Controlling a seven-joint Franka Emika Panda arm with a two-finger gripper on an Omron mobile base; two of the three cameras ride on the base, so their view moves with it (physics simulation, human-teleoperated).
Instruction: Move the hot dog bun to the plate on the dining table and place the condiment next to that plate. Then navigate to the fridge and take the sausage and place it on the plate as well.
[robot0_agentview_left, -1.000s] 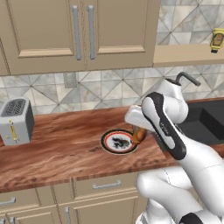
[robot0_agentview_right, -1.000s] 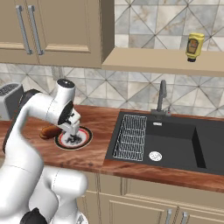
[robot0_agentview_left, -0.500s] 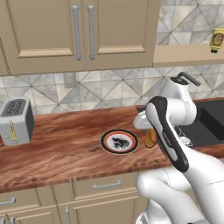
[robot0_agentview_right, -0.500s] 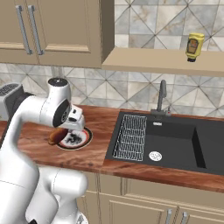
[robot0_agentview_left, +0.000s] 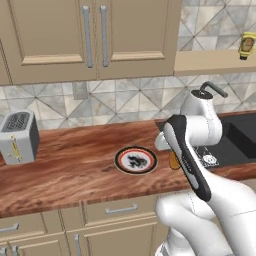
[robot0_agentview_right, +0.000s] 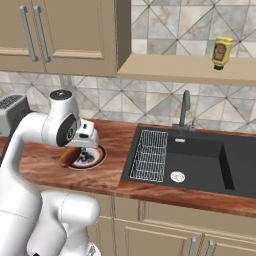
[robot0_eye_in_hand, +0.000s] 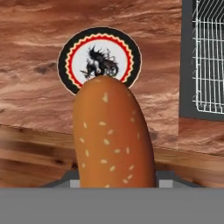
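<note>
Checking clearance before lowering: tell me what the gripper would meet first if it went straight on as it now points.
Likely the wooden counter beside the plate; the gripper, shut on the bun, points down there. Depth is unclear.

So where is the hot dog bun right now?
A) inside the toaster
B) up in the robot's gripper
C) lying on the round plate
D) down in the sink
B: in the hand view the seeded hot dog bun sticks out of the gripper, lifted over the counter, while the round plate behind it has nothing on it.
</note>
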